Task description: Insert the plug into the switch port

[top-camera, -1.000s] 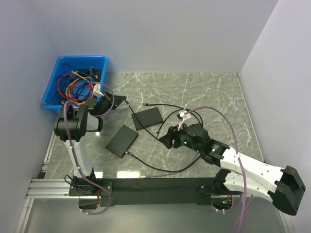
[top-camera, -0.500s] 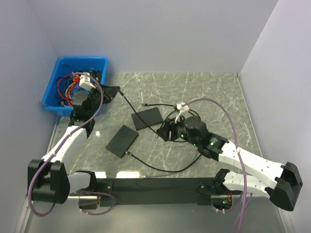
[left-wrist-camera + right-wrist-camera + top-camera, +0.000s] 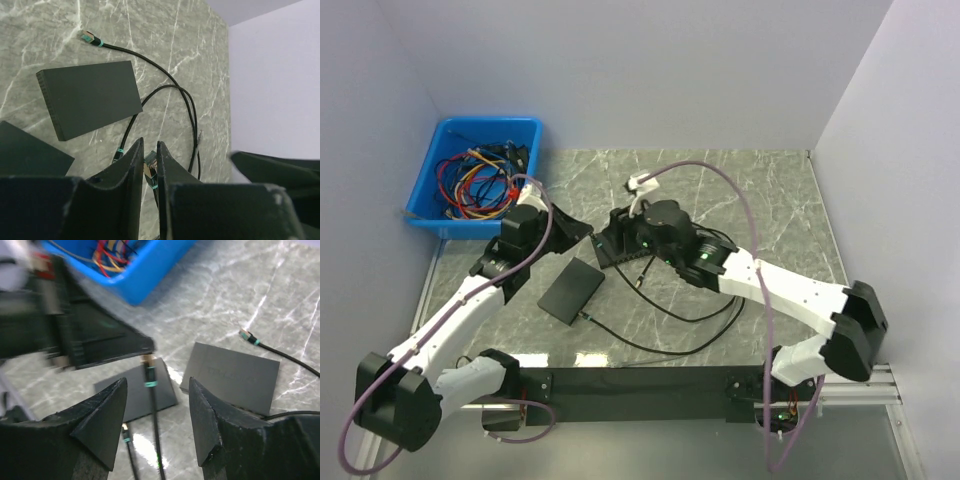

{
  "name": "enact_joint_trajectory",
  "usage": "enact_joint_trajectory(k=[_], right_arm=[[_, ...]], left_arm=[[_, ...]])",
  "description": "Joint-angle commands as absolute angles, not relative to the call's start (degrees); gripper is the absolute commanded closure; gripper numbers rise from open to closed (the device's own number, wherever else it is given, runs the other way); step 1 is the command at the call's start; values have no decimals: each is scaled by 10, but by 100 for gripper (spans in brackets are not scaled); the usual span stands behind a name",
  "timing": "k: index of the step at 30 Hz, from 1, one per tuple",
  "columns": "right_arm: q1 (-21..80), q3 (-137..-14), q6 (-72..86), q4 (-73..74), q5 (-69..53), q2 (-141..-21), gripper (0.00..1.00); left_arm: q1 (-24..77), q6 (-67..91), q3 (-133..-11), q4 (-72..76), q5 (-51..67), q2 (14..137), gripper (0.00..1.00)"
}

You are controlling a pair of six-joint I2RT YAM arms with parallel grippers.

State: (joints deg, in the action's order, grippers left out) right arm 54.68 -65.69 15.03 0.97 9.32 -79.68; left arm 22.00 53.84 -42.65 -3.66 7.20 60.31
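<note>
2 black switches lie on the marble table [image 3: 770, 200], and the held plug has been seated in neither, so the task is judged to be at an early stage. Nearest, the near switch [image 3: 572, 290] lies flat, with a cable end [image 3: 583, 316] just beside its near edge; whether that end is seated cannot be told. Beyond it, the plug [image 3: 149, 169] is pinched between the narrow fingers of the left gripper [image 3: 149, 150] and carried in the air, its cable [image 3: 151, 405] hanging below. Facing it, the right gripper [image 3: 156, 387] is spread wide with nothing gripped, close by the far switch [image 3: 90, 102]. Further back, 1 loose plug [image 3: 86, 36] lies free on the table. What is left: the held plug is to be lined up with a port and pushed home.
</note>
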Motion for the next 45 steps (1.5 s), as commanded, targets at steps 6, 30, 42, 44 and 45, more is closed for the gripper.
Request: enact_joint_trajectory(k=[6, 30, 42, 44, 45], right_arm=[[587, -711, 107, 40, 157, -867, 47], [601, -748, 120, 39, 151, -932, 65], [603, -733, 128, 26, 169, -926, 97], [602, -727, 132, 18, 169, -924, 100], [603, -727, 132, 18, 168, -925, 100]], left_arm=[[221, 533, -443, -76, 73, 563, 100], [221, 533, -430, -59, 91, 566, 100], [221, 529, -430, -54, 110, 571, 100], [221, 523, -432, -54, 114, 574, 100], [221, 520, -430, -54, 115, 573, 100]])
